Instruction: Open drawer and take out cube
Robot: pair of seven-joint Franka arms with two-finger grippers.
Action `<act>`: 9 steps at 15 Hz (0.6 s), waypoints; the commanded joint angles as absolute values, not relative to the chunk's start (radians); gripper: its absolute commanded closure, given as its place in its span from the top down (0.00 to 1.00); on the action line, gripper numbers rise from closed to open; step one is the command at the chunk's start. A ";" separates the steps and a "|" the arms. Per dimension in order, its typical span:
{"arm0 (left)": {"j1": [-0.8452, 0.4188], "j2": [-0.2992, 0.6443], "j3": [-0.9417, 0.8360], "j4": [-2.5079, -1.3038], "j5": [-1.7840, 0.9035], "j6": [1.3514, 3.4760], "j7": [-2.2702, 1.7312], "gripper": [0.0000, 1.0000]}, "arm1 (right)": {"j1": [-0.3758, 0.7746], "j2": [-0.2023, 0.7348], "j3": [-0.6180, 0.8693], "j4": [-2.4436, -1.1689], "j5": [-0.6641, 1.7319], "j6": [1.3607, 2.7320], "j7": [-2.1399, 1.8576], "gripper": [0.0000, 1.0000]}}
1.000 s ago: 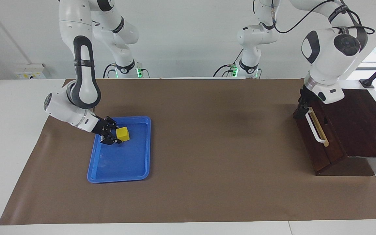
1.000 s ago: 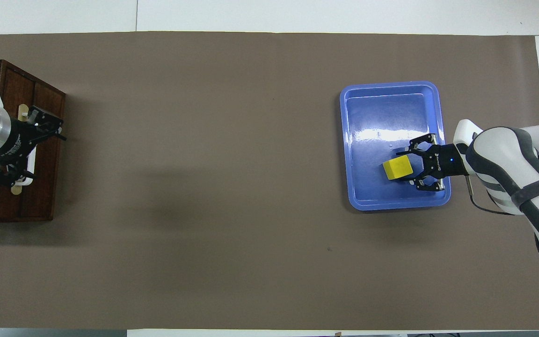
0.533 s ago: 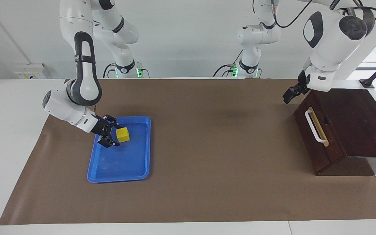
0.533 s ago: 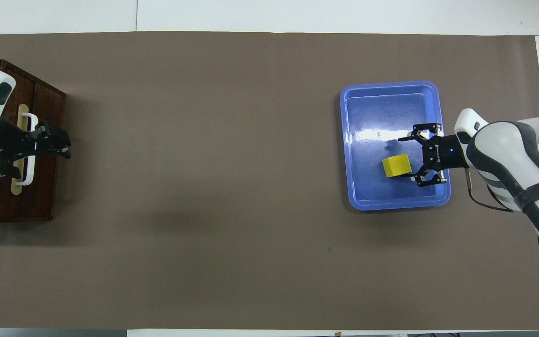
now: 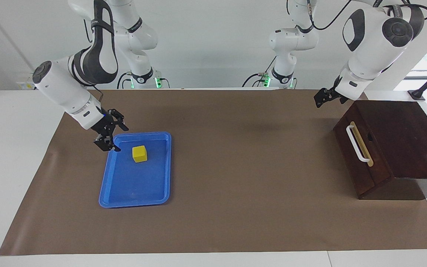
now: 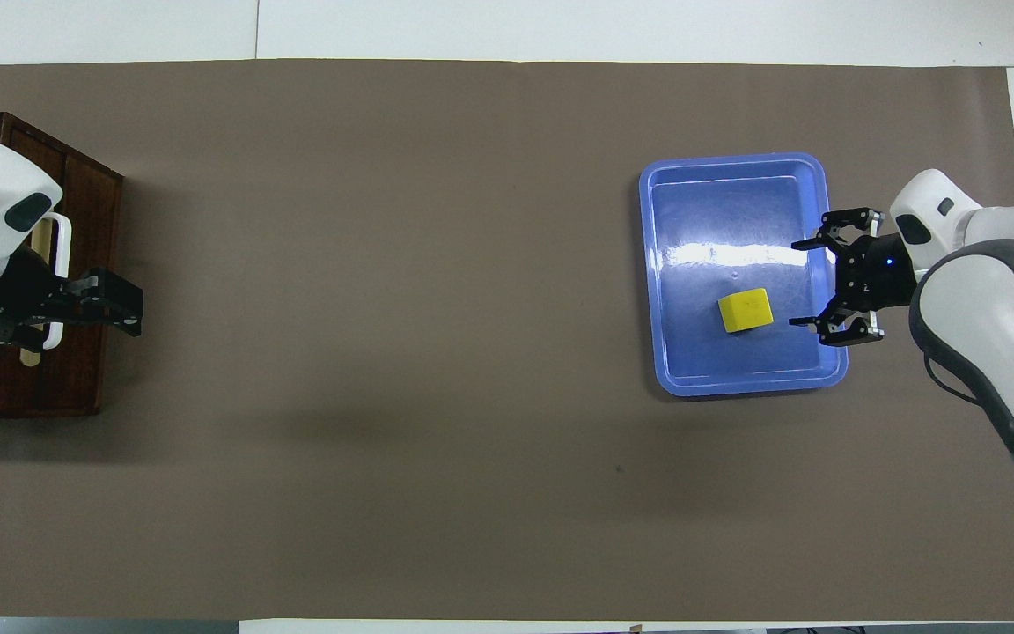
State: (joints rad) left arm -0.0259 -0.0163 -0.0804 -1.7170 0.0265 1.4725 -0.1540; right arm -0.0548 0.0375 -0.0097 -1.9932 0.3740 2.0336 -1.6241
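Observation:
The yellow cube [image 5: 139, 153] lies in the blue tray [image 5: 135, 202], at the end of the tray nearer to the robots; it also shows in the overhead view [image 6: 745, 311]. My right gripper [image 5: 117, 138] is open and empty, raised over the tray's rim beside the cube [image 6: 802, 283]. The dark brown drawer [image 5: 361, 163] with its white bar handle [image 5: 356, 144] looks shut at the left arm's end of the table. My left gripper [image 5: 322, 98] hangs in the air beside the drawer's box, clear of the handle [image 6: 124, 304].
A brown mat [image 5: 235, 167] covers the table, with white table edge around it. The drawer's dark wooden box [image 5: 402, 137] stands at the left arm's end. The blue tray [image 6: 736, 172] holds only the cube.
My right gripper has drawn back from the cube and risen; the cube stays in the tray. My left gripper has left the drawer handle and risen beside the box.

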 commanded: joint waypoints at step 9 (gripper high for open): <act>-0.061 -0.040 -0.040 -1.707 0.025 1.434 -0.112 1.00 | -0.045 -0.106 0.014 -1.835 0.118 1.751 -0.907 1.00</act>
State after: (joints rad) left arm -0.0557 -0.0384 -0.0444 -1.7170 0.0245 1.4521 -0.1270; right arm -0.0425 -0.1003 0.0075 -1.8933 0.1651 1.8344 -1.0398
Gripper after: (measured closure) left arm 0.000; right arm 0.000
